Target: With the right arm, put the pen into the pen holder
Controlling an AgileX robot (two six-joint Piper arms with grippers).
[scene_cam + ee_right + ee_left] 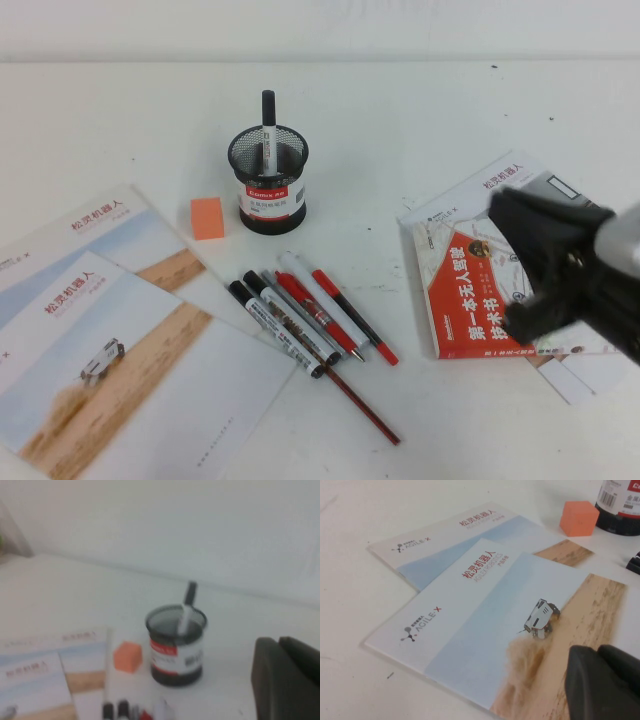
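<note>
The pen (268, 125), white-barrelled with a black cap, stands upright inside the pen holder (268, 195), a black mesh cup with a red-banded white label at the table's middle back. Both also show in the right wrist view: the pen (187, 607) in the holder (175, 655). My right gripper (512, 265) hovers at the right over an orange book, well away from the holder, and in its wrist view (277, 645) it is shut and empty. My left gripper (597, 652) is shut and empty over a brochure; it is outside the high view.
An orange block (207, 217) lies left of the holder. Several markers and pens (300, 310) lie in a row in front of it. Brochures (100, 330) cover the left front. An orange book (470, 300) lies on papers at the right.
</note>
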